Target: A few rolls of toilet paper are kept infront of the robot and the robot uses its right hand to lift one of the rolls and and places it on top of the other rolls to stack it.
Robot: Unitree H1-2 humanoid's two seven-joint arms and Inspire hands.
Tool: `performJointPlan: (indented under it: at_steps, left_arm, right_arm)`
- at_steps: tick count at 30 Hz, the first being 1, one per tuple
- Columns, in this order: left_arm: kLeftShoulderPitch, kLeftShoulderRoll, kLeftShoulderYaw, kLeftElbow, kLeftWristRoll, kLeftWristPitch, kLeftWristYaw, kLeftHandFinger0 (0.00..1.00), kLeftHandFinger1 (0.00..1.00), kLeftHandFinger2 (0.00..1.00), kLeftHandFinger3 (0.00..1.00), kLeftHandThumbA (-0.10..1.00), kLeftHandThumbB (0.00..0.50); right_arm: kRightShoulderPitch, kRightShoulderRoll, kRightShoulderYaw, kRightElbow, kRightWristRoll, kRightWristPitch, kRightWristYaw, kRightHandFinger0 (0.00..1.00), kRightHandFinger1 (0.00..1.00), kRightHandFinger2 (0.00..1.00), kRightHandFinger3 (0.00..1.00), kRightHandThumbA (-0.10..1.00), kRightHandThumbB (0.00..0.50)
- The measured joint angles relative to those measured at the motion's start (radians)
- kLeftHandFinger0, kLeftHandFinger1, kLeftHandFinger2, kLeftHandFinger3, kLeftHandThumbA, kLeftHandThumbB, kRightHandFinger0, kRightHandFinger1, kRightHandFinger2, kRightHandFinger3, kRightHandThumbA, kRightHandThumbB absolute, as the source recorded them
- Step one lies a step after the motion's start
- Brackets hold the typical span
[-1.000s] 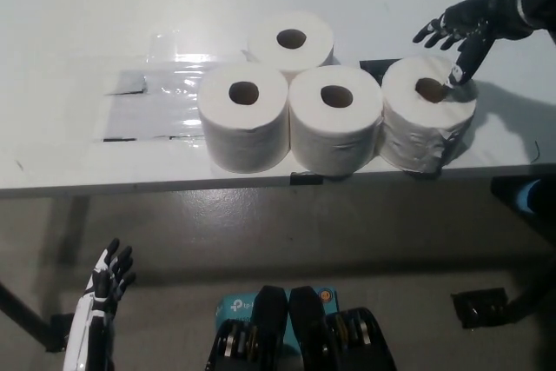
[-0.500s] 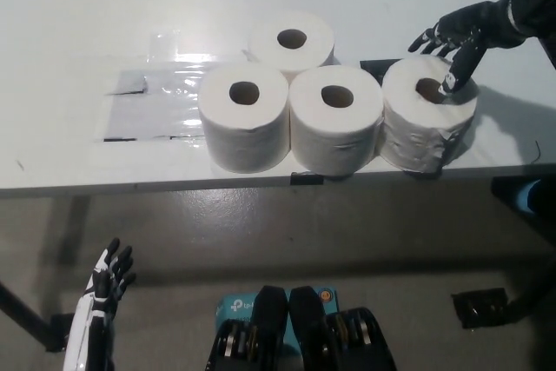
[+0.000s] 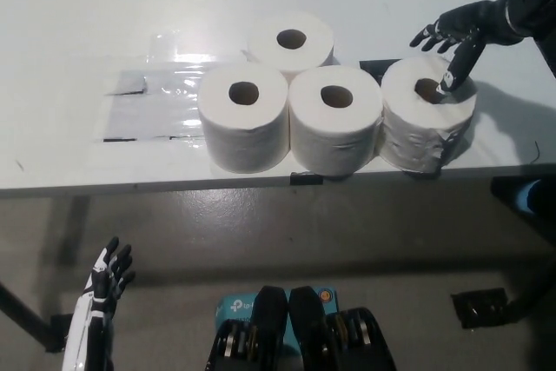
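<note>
Fingers spread, the right hand [image 3: 456, 41] hangs over the rightmost roll [image 3: 427, 122], one finger dipping at its core hole. Beside that roll stand three more rolls [image 3: 295, 97] on the table [image 3: 78, 32]. Left hand [image 3: 109, 277] rests open, below the table edge.

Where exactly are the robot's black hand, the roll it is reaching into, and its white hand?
right hand [image 3: 452, 36], head view, on the middle of the black hand.
rightmost toilet paper roll [image 3: 417, 128], head view, on its front side wall.
left hand [image 3: 106, 280], head view, on the white hand, low beside the table.
</note>
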Motion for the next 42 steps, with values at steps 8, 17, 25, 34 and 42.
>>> performJointPlan:
  at_steps: [8,17,25,34,42]
  left_arm:
    - [0.001,0.0,0.0,0.0,0.0,0.0,0.0,1.0,1.0,1.0,1.0,1.0,0.001]
    - [0.0,0.0,-0.001,0.0,0.0,-0.001,0.0,1.0,1.0,1.0,1.0,1.0,0.006]
    - [0.0,0.0,-0.001,-0.001,0.0,-0.001,0.0,1.0,1.0,1.0,1.0,1.0,0.0]
    - [0.0,0.001,-0.001,-0.001,0.0,-0.002,0.0,1.0,1.0,1.0,1.0,1.0,0.0]
    - [0.0,0.001,-0.001,-0.001,0.0,-0.001,0.0,1.0,1.0,1.0,1.0,1.0,0.0]
  right_arm:
    - [-0.008,0.014,0.011,0.033,-0.024,-0.048,-0.036,1.0,1.0,1.0,1.0,0.86,0.321]
    - [-0.006,0.058,0.022,0.099,-0.056,-0.089,-0.07,1.0,1.0,1.0,1.0,0.8,0.37]
    - [-0.007,0.068,0.023,0.129,-0.079,-0.087,-0.11,1.0,1.0,1.0,1.0,0.83,0.367]
    - [-0.002,0.092,0.03,0.159,-0.096,-0.075,-0.164,0.73,0.78,0.88,1.0,0.51,0.307]
    - [0.015,0.112,0.044,0.158,-0.117,-0.061,-0.286,0.18,0.29,0.5,0.91,0.69,0.027]
